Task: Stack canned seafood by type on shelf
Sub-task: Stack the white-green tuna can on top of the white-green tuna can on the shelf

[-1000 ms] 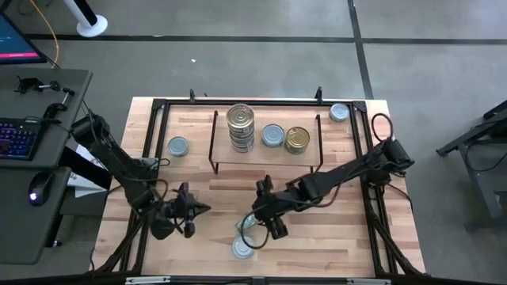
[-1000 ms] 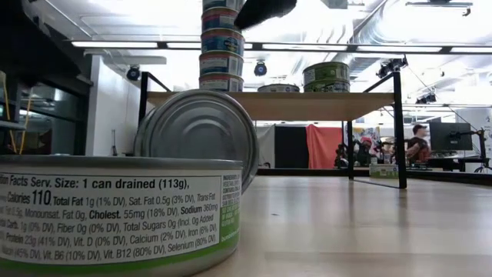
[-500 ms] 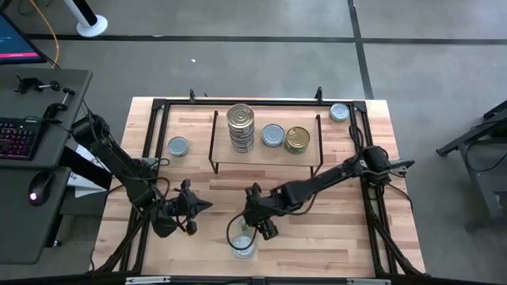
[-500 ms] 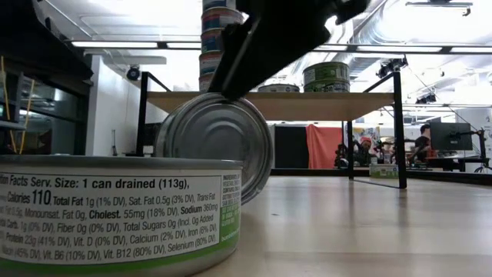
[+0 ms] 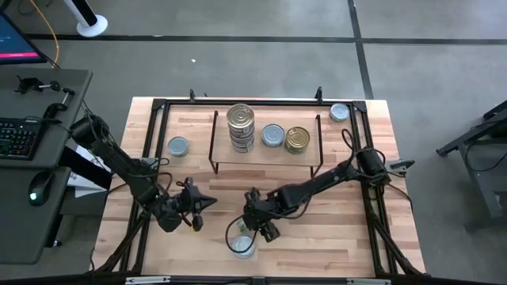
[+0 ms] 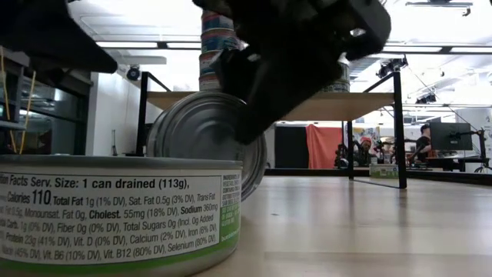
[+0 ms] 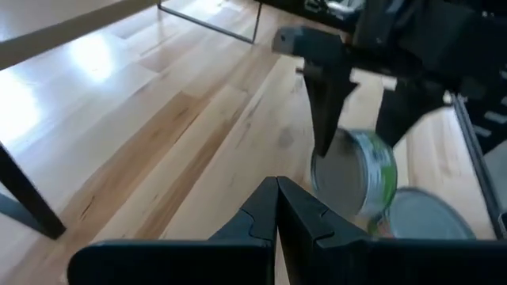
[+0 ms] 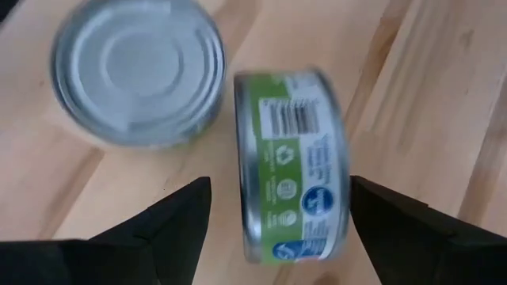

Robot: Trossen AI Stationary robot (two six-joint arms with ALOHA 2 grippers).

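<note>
Wooden tabletop (image 5: 333,237), lower centre: right gripper (image 5: 255,230), fingers spread, straddles a tipped green-labelled can (image 8: 291,166) (on edge) beside a flat can (image 8: 139,71); left gripper (image 7: 277,207) closed, empty.

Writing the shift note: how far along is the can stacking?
Done: a tall stack plus a stack of two and a single can on the shelf. In hand: the open right gripper straddles a green-label can on edge. Left: that one, its flat neighbour, two loose outliers.
</note>
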